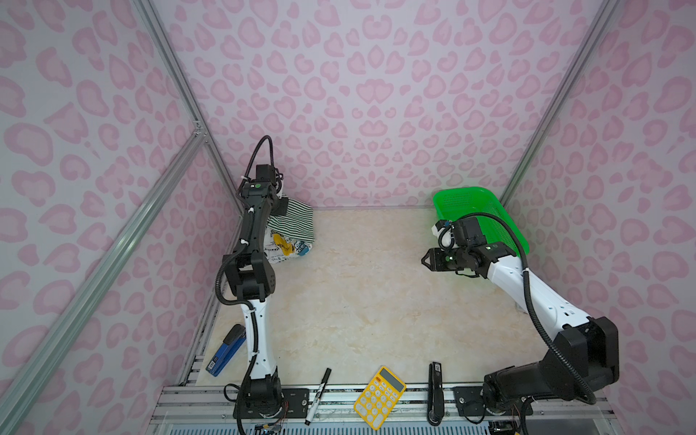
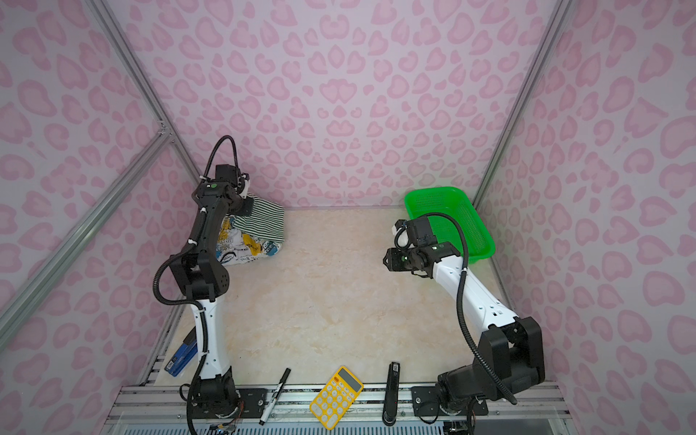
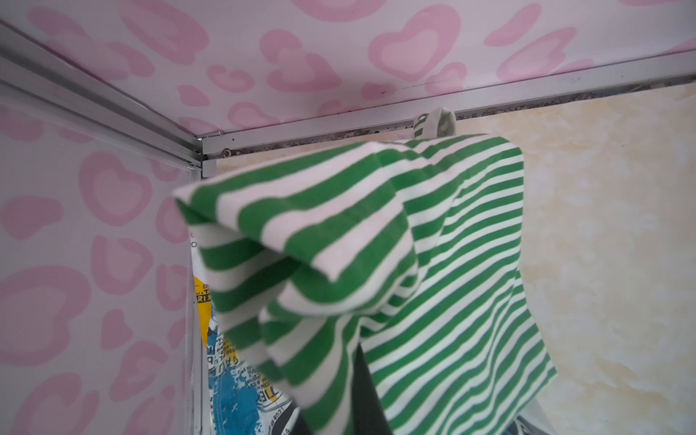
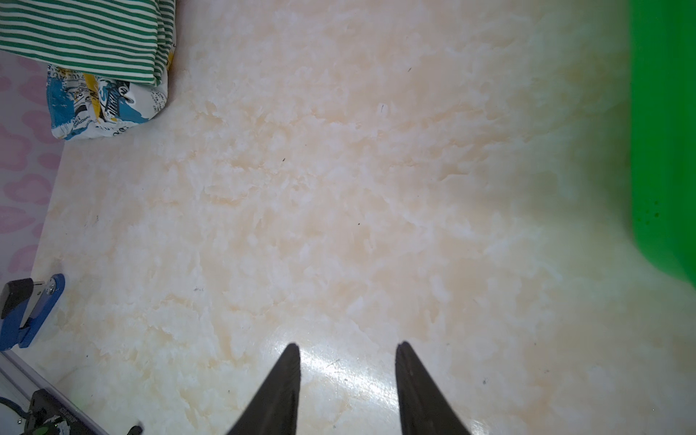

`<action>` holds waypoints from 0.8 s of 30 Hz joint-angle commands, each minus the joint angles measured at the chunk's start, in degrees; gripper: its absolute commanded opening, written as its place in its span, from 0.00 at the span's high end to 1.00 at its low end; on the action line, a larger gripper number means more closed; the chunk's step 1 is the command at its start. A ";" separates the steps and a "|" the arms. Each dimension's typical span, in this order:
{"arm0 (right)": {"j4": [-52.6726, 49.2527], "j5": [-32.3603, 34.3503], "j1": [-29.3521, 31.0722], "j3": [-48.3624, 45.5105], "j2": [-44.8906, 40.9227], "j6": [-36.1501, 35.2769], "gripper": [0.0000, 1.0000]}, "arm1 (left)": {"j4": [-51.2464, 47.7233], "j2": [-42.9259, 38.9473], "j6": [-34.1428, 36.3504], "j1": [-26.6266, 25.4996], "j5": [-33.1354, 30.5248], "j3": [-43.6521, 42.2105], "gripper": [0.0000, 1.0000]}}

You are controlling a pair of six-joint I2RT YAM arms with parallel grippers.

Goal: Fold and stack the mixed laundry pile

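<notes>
Laundry position: both garments are gathered in the far desk corner opposite the bright green perforated plastic basket (image 1: 467,199), well apart from it across the beige marbled desk (image 1: 357,301). The thin dark-green-and-white striped cloth garment (image 1: 299,222) lies on top of the white cloth garment with blue, yellow and black graphic print (image 1: 288,249), which is folded into a compact bundle.

Left gripper (image 1: 281,206): closed, with an edge of the striped garment pinched and raised. The free part hangs down onto the printed garment. In the left wrist view the cloth is draped across the gripper, so the exact pinch point is hidden.

Right gripper (image 1: 425,260): jaws partly open, nothing held. It is suspended over the desk just beside the basket, pointing away from the basket toward the garments.

Governing relation: the striped garment is at the left gripper and well apart from the right gripper, so the left arm is the nearer. The garment's long axis cannot be judged while it hangs bunched. Laying it flat and square on the printed garment is judged to be the step in hand.
</notes>
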 commanded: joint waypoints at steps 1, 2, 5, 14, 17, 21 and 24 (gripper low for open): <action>1.38 -0.09 0.57 -0.28 0.18 0.78 0.58 | 1.41 -13.39 -3.40 3.24 7.32 -1.98 0.97; 1.32 -0.07 0.82 -0.44 0.11 0.74 0.58 | 1.75 -13.43 -3.40 4.21 7.92 -3.58 0.97; 1.25 0.36 1.10 -0.45 -0.18 0.67 0.57 | 3.68 -12.52 -2.54 6.92 7.56 -8.83 0.97; 0.56 1.94 1.24 -0.27 -1.91 -1.01 0.57 | 10.46 -5.23 -6.19 7.54 -1.13 -14.17 0.81; 0.35 3.09 1.18 -0.75 -3.09 -1.70 0.57 | 11.28 -3.70 -8.49 7.68 -7.87 -14.12 0.55; 1.56 5.52 0.76 -2.41 -5.20 -2.78 0.56 | 12.01 -5.25 -11.07 7.73 -9.11 -15.60 0.19; 2.64 6.25 -0.19 -3.44 -6.74 -3.15 0.55 | 16.05 -10.65 -12.50 7.73 -4.74 -20.64 0.14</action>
